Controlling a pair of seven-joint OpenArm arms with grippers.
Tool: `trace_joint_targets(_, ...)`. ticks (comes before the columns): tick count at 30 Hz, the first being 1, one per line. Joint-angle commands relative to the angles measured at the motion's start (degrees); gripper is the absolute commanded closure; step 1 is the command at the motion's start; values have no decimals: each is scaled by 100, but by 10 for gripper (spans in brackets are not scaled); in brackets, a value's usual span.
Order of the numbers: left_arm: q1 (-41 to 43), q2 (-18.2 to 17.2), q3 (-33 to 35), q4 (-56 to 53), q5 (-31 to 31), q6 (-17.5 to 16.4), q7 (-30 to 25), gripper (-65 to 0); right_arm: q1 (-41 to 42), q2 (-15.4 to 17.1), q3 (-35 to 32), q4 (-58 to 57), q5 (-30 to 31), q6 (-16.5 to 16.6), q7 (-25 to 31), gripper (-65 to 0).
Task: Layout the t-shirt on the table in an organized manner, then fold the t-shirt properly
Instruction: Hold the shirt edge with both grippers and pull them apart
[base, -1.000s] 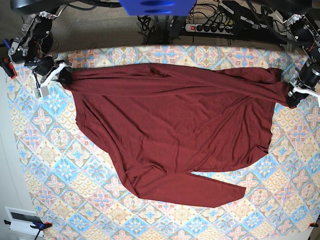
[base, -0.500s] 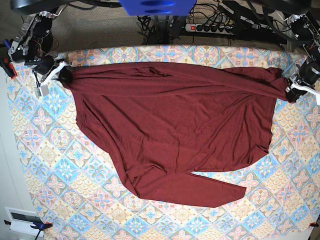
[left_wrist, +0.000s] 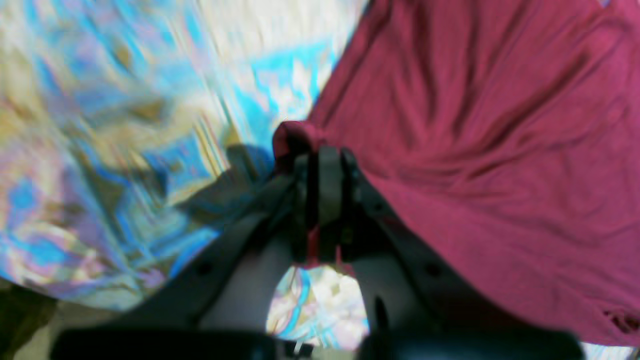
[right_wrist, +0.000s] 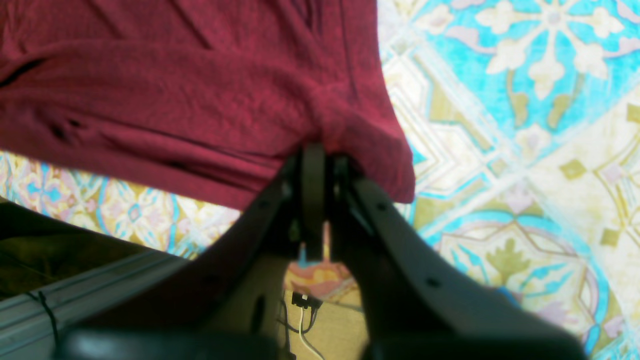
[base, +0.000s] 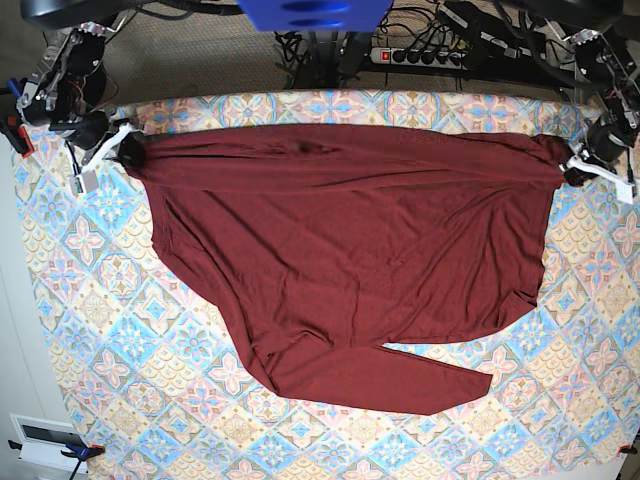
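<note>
- The surface (base: 120, 330) you worked over was covered in pastel tile-pattern cloth of blue, pink and cream medallions.
- The maroon t-shirt (base: 350, 250) lay spread across most of it, its far edge pulled into a taut line between your two hands, its near hem rumpled with a long flap trailing toward the near right in the base view.
- Your left hand (left_wrist: 320, 150) was clenched on a bunched corner of the t-shirt at the far edge.
- Your right hand (right_wrist: 315, 147) was likewise clamped on the opposite corner.
- A power strip (base: 420, 55) sat behind the surface.
</note>
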Motion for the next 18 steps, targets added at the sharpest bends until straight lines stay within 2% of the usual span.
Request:
trace_joint_targets(1,34,-141,14,26,-58,-3,-127,0,30,116,33,107,96,29,92,0)
trace_joint_targets(6,289,-211,172,-98,-40,5,-426,0,30,108,33,107,96,29,92,0)
trace_joint_targets(10,386,-281,181,-168,-40,14,-444,-15,56,108,24,107,96,29,92,0)
trace_joint_targets(18,658,-290,172,-168,-58,14,-470,-241,47,108,24,107,96,29,92,0)
